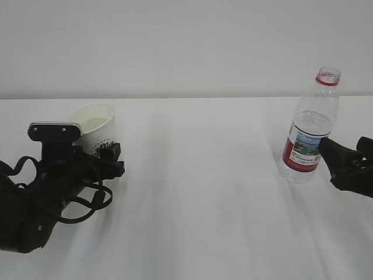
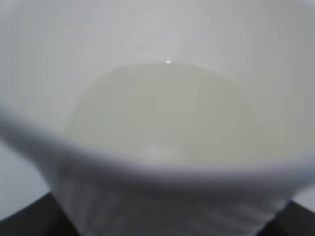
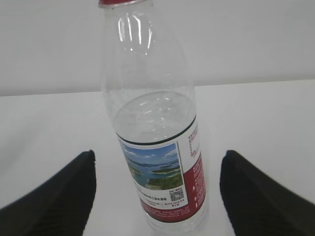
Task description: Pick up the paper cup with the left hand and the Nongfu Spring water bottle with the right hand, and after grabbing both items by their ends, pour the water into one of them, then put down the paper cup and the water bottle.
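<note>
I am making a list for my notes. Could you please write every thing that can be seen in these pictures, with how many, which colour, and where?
paper cup: one, white, left on the table, between the left jaws, liquid inside
Nongfu Spring water bottle: one, clear with red-and-white label and red neck ring, no cap, upright on the right, partly full
water: clear, inside the bottle
table: one, white, under everything
wall: white, behind the table
left hand: one, black, jaws around the cup
right hand: one, black, jaws open on either side of the bottle, not touching it
</note>
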